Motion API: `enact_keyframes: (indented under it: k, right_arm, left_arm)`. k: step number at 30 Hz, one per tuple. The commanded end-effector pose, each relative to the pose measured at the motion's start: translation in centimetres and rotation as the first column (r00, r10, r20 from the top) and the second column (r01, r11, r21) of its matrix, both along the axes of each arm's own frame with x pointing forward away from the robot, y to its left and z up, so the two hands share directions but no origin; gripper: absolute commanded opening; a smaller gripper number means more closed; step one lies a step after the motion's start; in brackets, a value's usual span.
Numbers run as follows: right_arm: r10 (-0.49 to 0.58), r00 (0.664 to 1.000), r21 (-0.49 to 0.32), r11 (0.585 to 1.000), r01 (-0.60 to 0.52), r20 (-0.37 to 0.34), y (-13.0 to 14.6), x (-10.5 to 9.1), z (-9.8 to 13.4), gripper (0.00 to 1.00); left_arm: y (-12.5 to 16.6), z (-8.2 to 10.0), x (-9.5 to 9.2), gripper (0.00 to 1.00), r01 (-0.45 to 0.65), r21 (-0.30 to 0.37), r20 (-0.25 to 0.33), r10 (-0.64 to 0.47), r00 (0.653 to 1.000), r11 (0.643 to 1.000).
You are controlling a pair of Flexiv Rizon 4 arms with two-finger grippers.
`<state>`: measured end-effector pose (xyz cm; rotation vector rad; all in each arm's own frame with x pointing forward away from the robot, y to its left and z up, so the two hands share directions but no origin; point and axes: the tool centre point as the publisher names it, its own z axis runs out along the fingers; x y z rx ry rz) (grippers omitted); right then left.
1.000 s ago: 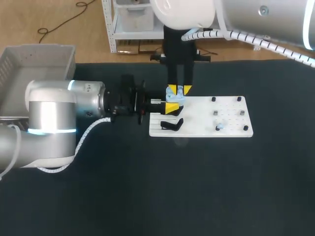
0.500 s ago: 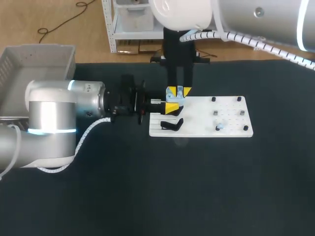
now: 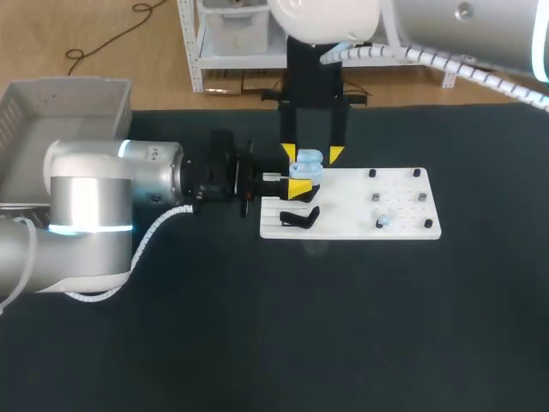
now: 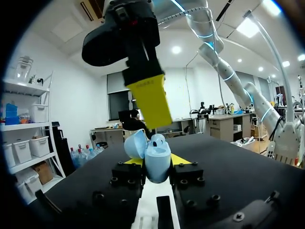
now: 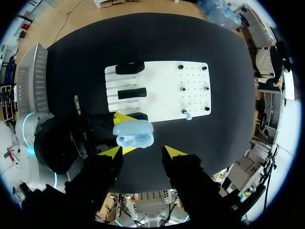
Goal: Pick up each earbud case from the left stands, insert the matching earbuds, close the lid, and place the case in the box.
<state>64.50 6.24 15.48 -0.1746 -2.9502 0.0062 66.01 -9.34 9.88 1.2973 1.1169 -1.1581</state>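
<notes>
Left tool clenched on the open blue earbud case — right tool released above it.

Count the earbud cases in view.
1. The light blue case sits in the left gripper above the white board; the right gripper hangs open over it. Others could be hidden behind the arms.

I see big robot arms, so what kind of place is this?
Probably a robot test lab. The yellow-tipped left gripper holds a light blue open earbud case over a white plastic stand board on a black table, and the right gripper is open near it.
</notes>
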Motion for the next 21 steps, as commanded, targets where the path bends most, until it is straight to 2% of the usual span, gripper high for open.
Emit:
enact_keyframes:
  k: [1,3,6,8,10,12,17,21]
  right_arm:
    - [0.072,0.985,0.052,0.995,-0.081,0.159,-3.1,-3.1,0.3,0.53]
    - [0.066,0.972,0.075,0.994,-0.085,0.224,-4.3,-3.6,0.4,0.69]
    - [0.061,0.941,0.090,0.991,-0.096,0.334,-5.9,-4.1,0.6,0.65]
    - [0.047,0.919,0.094,0.991,-0.090,0.391,-7.0,-4.5,0.7,0.60]
    - [0.021,0.901,0.104,0.992,-0.073,0.433,-7.9,-4.7,0.7,0.58]
    - [-0.005,0.893,0.119,0.991,-0.055,0.451,-8.6,-4.8,0.5,0.49]
    - [-0.099,0.888,0.160,0.987,0.029,0.450,-9.9,-4.9,-0.8,0.51]
    - [-0.133,0.885,0.174,0.983,0.060,0.447,-10.1,-4.9,-2.2,0.50]
  left_arm:
    - [0.0,-0.2,-0.2,0.00,-0.005,-0.007,0.002,0.005,1.000,1.000]
    - [0.0,-0.2,-0.2,0.00,-0.005,-0.007,0.002,0.005,1.000,1.000]
    - [0.0,-0.2,-0.2,0.00,-0.005,-0.007,0.002,0.005,1.000,1.000]
    - [0.0,-0.2,-0.2,0.00,-0.005,-0.007,0.002,0.005,1.000,1.000]
    - [0.0,-0.2,-0.2,0.00,-0.005,-0.007,0.002,0.005,1.000,1.000]
    - [0.0,-0.2,-0.2,0.00,-0.005,-0.007,0.002,0.005,1.000,1.000]
    - [0.0,-0.2,-0.2,0.00,-0.005,-0.007,0.002,0.005,1.000,1.000]
    - [0.0,-0.2,-0.2,0.00,-0.005,-0.007,0.002,0.005,1.000,1.000]
